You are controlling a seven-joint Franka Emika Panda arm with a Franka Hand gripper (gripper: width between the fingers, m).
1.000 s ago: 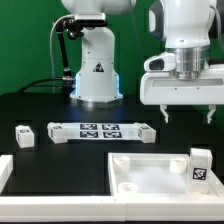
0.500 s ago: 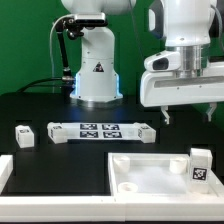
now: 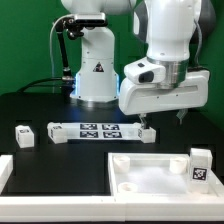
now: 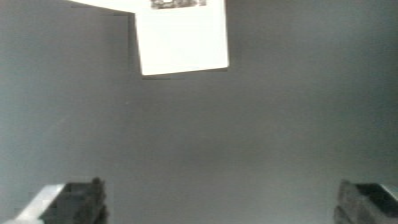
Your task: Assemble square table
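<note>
— What could go wrong from here?

— The gripper is hung low over the table, close to the marker board at its end on the exterior view's right. If it were lowered here, the fixed board could be struck or pinched in place of a leg — and nothing would give.

— And where is the furniture?

— The slab lies at the front, toward the exterior view's right. One leg is stood at its edge on that side; whether on the rim or just behind it cannot be told. A second leg lies well apart, off the board's other end. The leg by the slab could be knocked over by a low sweep that way, and a leg taken off-centre could be twisted in the grip.

— How is the gripper set?

— Spread wide. In the wrist view the fingers are seen far apart, with bare table between them. Nothing is held and, so far as can be seen, nothing is touched. A white tagged piece is seen ahead — which one cannot be told.
</note>
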